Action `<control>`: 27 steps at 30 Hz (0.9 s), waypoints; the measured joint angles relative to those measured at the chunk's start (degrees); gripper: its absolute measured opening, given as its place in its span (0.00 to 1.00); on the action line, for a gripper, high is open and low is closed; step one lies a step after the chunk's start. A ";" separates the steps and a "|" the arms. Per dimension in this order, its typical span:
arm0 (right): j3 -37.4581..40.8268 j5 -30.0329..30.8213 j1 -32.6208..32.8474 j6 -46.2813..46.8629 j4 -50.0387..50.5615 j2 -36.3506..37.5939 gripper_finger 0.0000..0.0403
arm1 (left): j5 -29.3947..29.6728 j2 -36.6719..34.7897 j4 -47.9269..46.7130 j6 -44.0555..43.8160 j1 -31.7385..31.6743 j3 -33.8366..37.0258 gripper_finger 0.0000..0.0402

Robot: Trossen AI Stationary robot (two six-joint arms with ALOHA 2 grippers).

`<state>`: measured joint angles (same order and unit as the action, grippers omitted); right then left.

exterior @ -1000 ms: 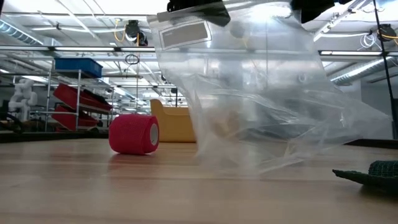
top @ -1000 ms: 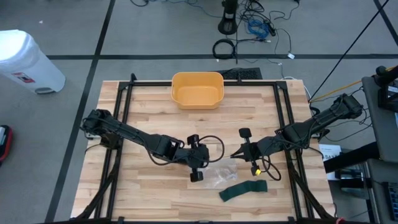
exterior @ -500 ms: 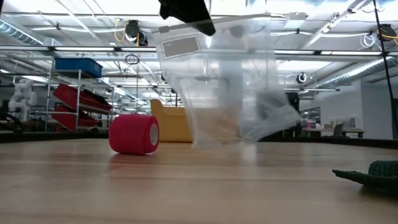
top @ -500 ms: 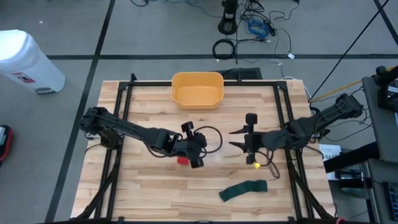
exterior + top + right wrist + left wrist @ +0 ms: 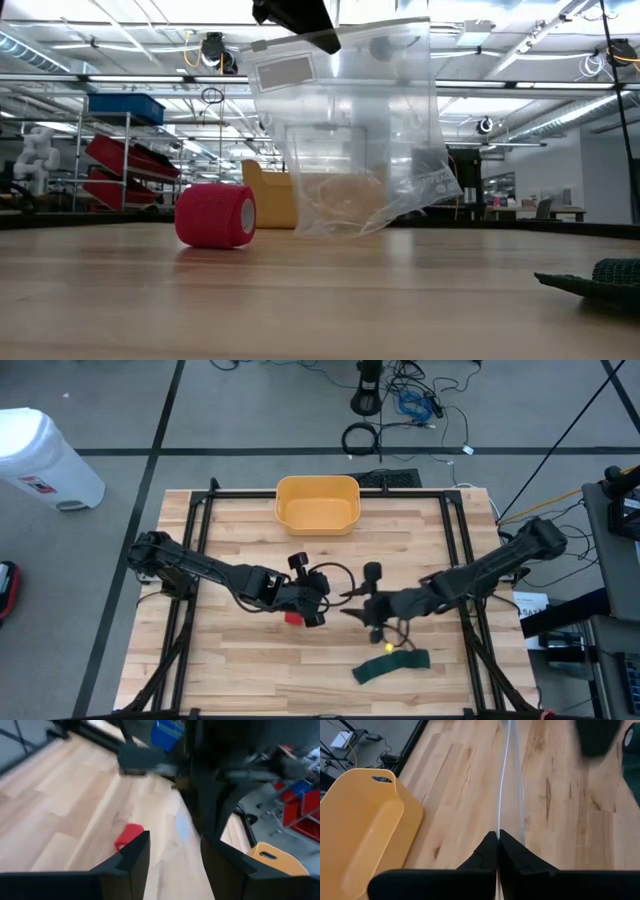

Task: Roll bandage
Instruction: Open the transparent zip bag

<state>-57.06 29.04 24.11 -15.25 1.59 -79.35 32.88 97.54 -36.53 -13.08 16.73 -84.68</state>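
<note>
On the wooden table (image 5: 240, 530), near its middle, the red roll of bandage (image 5: 216, 214) lies on its side, just beside the left gripper (image 5: 322, 597). That gripper's fingers are pinched tight on the top edge of a clear plastic zip bag (image 5: 352, 130), which hangs above the tabletop. The right gripper (image 5: 357, 601), fingers parted and holding nothing, faces it. A dark green bandage strip (image 5: 390, 665) lies nearer the front edge; a yellow plastic basin (image 5: 317, 505) sits at the back.

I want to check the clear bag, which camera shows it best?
The low view: the bag hangs whole, above the table, by the red roll. The left wrist view shows only its edge, pinched in the left gripper. The high and right wrist views barely show it.
</note>
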 joint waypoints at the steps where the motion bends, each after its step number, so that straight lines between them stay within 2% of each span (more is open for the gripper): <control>1: 0.01 1.07 -0.20 -0.06 -0.78 -1.18 0.39 | 0.00 0.00 0.00 0.00 0.24 0.00 0.00; 7: 0.01 5.54 -2.00 -0.47 -3.04 -4.98 0.39 | 0.00 0.00 -0.18 0.03 1.80 0.00 0.00; 14: 0.01 4.88 -2.72 1.15 -3.42 -5.32 0.39 | 0.52 0.02 -0.17 0.35 2.43 0.00 0.00; 18: 0.01 1.89 -2.72 3.28 -2.33 -5.33 0.39 | 1.42 0.02 -0.15 0.35 2.46 0.00 0.00; 27: 0.01 0.61 -2.66 10.85 5.64 -5.34 0.39 | 5.31 -0.65 -0.26 0.35 2.59 0.00 0.00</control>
<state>-57.06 29.65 21.45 -4.40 7.23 -84.68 38.20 96.89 -36.80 -12.73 19.32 -84.68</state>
